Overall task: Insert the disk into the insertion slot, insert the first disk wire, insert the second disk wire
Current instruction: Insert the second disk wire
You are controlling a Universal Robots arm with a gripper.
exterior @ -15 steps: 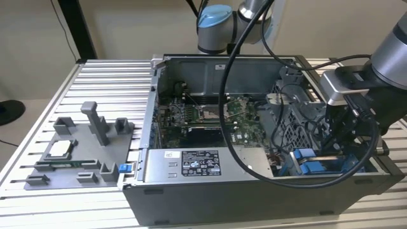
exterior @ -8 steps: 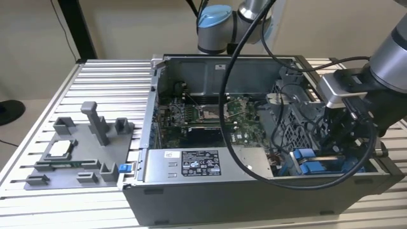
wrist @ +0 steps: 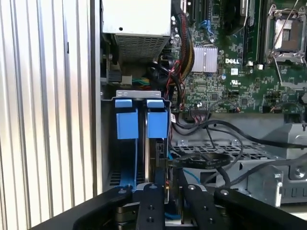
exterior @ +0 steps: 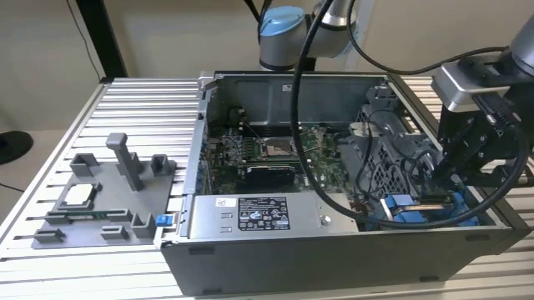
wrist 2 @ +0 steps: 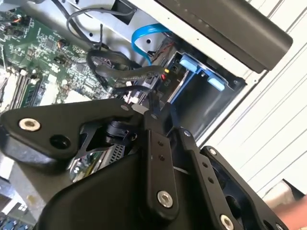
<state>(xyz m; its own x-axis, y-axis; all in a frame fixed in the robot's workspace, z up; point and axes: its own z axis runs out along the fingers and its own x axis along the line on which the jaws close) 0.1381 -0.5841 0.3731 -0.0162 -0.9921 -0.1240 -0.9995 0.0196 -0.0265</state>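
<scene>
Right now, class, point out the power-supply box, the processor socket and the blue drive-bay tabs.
power-supply box (exterior: 260,216): exterior view, on its white sticker.
processor socket (wrist: 287,39): first wrist view, on its metal frame.
blue drive-bay tabs (wrist: 126,123): first wrist view, on one tab's face.

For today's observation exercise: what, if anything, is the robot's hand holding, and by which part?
It cannot be told. The hand sits low over the blue drive bay among black wires, but no grasp is visible.

disk (exterior: 421,209) in insertion slot (wrist: 139,143), hand (exterior: 446,187) above
</scene>
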